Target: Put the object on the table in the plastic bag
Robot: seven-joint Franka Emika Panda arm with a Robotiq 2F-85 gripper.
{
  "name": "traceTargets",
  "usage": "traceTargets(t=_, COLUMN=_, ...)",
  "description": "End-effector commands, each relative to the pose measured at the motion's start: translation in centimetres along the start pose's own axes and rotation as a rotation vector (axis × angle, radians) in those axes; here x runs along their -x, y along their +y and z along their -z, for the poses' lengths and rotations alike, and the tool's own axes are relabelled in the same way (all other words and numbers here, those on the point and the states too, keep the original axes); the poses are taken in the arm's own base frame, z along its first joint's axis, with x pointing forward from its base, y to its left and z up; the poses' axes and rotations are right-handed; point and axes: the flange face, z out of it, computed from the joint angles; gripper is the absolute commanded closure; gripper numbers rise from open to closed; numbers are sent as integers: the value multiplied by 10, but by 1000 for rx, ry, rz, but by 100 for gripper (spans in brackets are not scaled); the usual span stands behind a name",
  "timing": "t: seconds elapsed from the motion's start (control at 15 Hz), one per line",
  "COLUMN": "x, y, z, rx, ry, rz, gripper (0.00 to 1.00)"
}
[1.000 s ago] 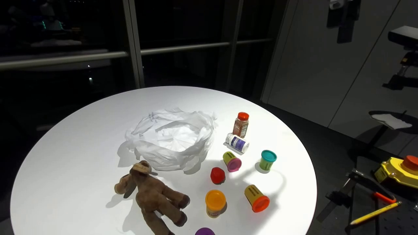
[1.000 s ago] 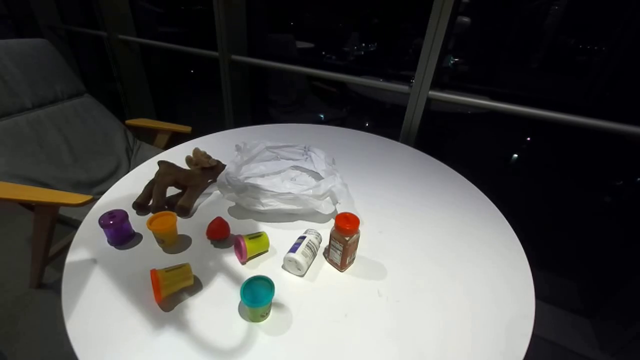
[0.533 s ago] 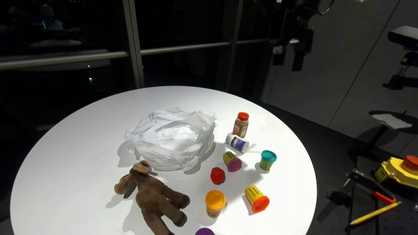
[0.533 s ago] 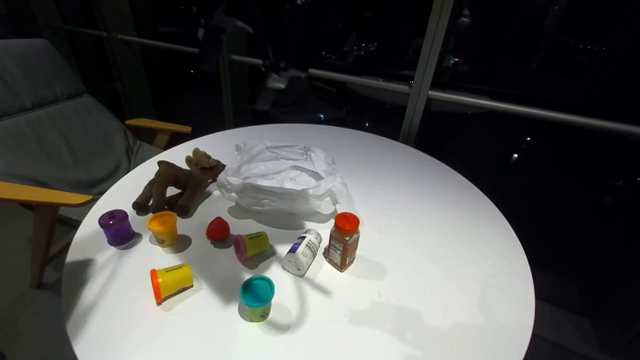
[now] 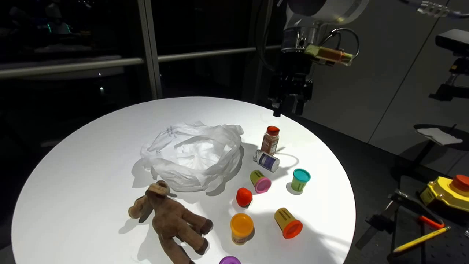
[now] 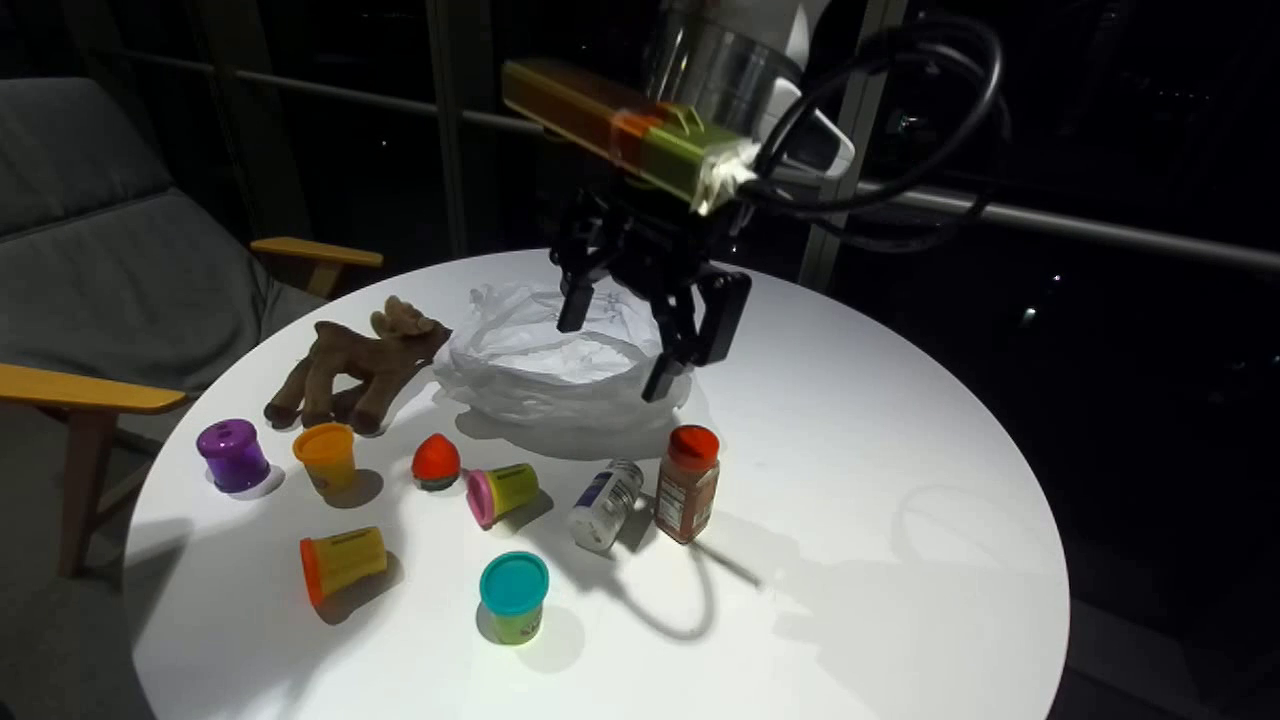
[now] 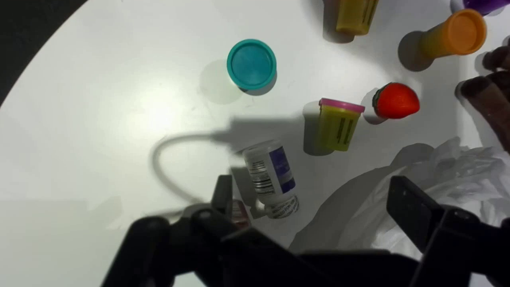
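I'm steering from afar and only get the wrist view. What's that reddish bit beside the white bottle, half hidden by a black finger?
Observer: In an exterior view it's an upright jar with a red lid.
Visitor: Is anything touching it from above?
Observer: No; both exterior views show a gap between the red lid and the gripper.
Visitor: And those brown legs at the right edge?
Observer: They belong to a stuffed animal, whose head is the end nearest the plastic bag.

Arm (image 5: 331, 13): cut off by the top edge in both exterior views. Gripper (image 7: 310, 191): black, pointed downward; fingers (image 7: 412, 211) (both shown in the wrist view) set wide apart.
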Motion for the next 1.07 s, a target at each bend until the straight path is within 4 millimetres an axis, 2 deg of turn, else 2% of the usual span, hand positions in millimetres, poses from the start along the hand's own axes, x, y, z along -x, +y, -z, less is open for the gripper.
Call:
traceTargets(t=0.0, x=-34, y=18, z=-21, rx=15, ry=92, rz=2, gripper=0)
traceTargets(t=0.4, x=-69, y=47, z=-66, rx=20, ry=168, rz=5, gripper=0)
traceTargets(t=0.73, x=-79, y=51, z=-80, rx=21, ry=166, rz=34, gripper=0)
traceTargets(t=0.8, x=-81, y=52, z=-82, rx=25, ry=167, rz=35, gripper=25)
traceTargets(t=0.87, x=-83, y=53, z=-82, rx=26, ry=168, rz=38, gripper=27)
traceTargets(t=1.0, x=-84, y=54, z=-80, rx=35, ry=179, rz=44, gripper=41)
